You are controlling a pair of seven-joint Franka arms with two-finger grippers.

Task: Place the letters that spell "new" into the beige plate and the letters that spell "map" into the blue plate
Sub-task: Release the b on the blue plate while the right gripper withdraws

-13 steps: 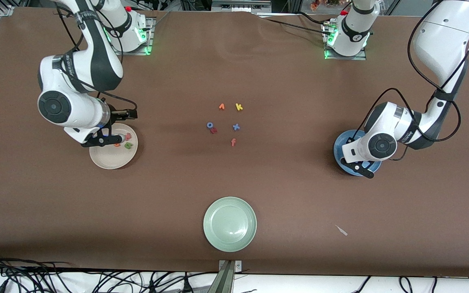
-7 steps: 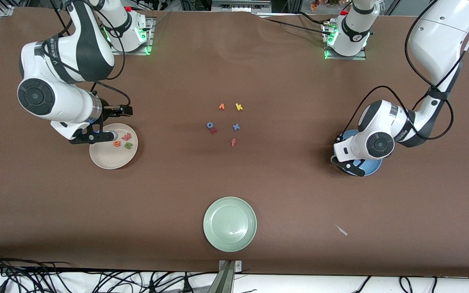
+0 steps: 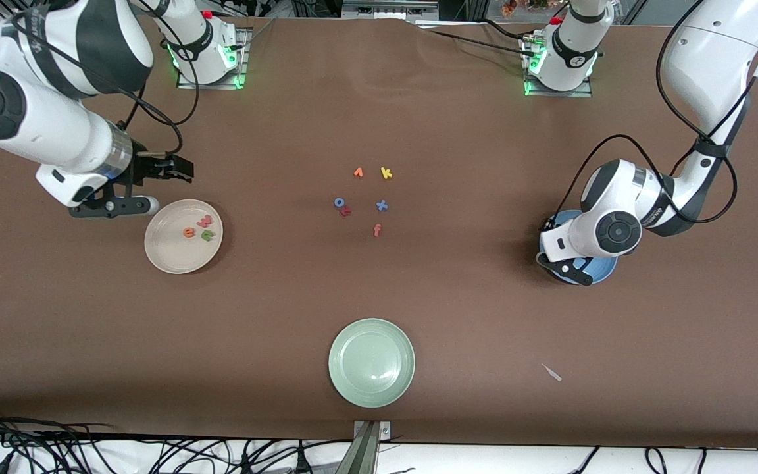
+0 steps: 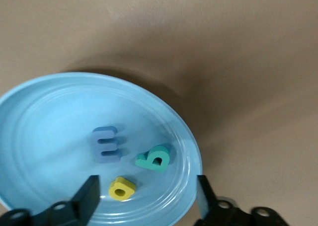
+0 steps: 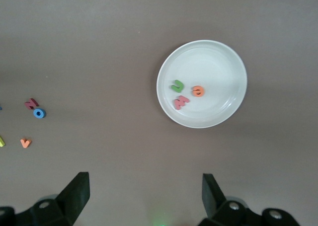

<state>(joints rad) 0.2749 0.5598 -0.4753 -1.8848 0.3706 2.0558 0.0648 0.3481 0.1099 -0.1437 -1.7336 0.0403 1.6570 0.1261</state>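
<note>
Letters lie three per plate, beige plate [image 3: 183,253] and blue plate [image 4: 49,116]; both jaws apart, empty.

Robot lab: bolted arm bases [image 3: 211,49], cables [image 3: 122,447].

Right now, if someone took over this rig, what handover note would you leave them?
Left hand: open, low over the blue plate; blue m, teal p and yellow a lie in it.
Right hand: open, raised above the table beside the beige plate; green n, orange e and pinkish-red w lie in it.
Done: both words placed.
Left: lift the left arm clear. Spare letters mid-table stay put.
</note>
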